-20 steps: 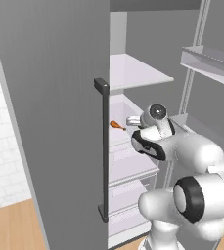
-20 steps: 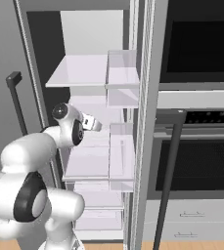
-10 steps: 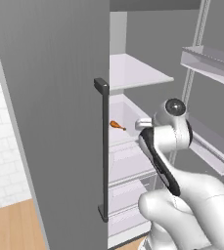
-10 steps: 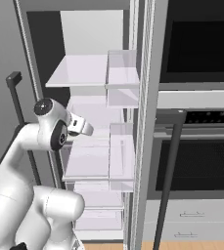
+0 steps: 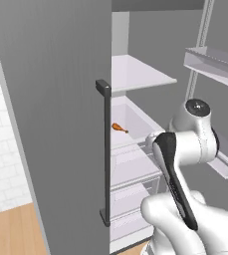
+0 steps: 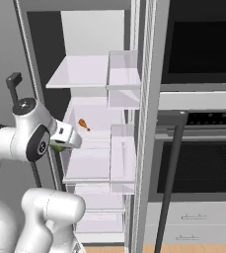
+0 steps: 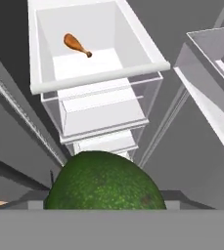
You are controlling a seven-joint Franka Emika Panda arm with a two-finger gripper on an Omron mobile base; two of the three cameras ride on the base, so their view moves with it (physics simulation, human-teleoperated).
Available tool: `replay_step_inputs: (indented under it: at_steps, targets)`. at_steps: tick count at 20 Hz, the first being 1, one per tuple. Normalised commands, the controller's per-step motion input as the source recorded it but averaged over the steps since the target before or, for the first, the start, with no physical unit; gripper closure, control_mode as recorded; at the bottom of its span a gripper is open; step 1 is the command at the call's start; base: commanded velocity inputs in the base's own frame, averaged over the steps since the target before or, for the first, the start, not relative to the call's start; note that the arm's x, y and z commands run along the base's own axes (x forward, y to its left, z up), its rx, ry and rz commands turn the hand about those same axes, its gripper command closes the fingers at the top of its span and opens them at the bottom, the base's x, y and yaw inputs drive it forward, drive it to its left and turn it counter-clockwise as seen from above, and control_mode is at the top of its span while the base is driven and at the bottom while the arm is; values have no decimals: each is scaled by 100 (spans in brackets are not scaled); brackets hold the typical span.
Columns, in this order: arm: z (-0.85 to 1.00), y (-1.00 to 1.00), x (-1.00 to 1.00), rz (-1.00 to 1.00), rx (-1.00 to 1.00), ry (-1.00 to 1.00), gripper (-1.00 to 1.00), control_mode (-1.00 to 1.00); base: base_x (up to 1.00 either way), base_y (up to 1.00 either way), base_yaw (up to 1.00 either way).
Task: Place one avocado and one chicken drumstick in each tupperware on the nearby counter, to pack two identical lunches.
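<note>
A dark-green avocado [image 7: 106, 180] sits at the bottom of the hand view, and my gripper [image 7: 105, 201] is shut on it. From the right base view the avocado [image 6: 58, 147] peeks out green under the gripper [image 6: 61, 145], just outside the open fridge at its left edge. One orange-brown chicken drumstick [image 7: 77, 44] lies alone in a white fridge drawer [image 7: 99, 75], ahead of the hand and well apart from it. That drumstick [image 5: 118, 128] [image 6: 84, 124] also appears in both base views. The tupperware and the counter are out of view.
The open grey fridge door [image 5: 56, 114] with its dark vertical handle [image 5: 104, 154] stands left of the arm. Glass shelves [image 6: 92, 74] and clear drawers [image 6: 97, 165] stack inside. Door bins [image 5: 212, 62] hang at right. A black oven [image 6: 203, 148] adjoins the fridge.
The hand has drawn back out of the fridge, leftward and slightly down, with the avocado still in it. The arm's elbow has swung down and back. The drumstick has not moved.
</note>
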Motion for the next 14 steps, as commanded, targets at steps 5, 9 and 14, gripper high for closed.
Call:
replay_step_inputs:
  at_steps: [5,9,14]
  targets:
    - [28,23,-100,19,-1,14,100,-100,0,0,0]
    - [19,12,-75,15,-1,11,100,100,-25,0,4]
    - [0,0,0,0,0,0,100,100,-99,-48,-8]
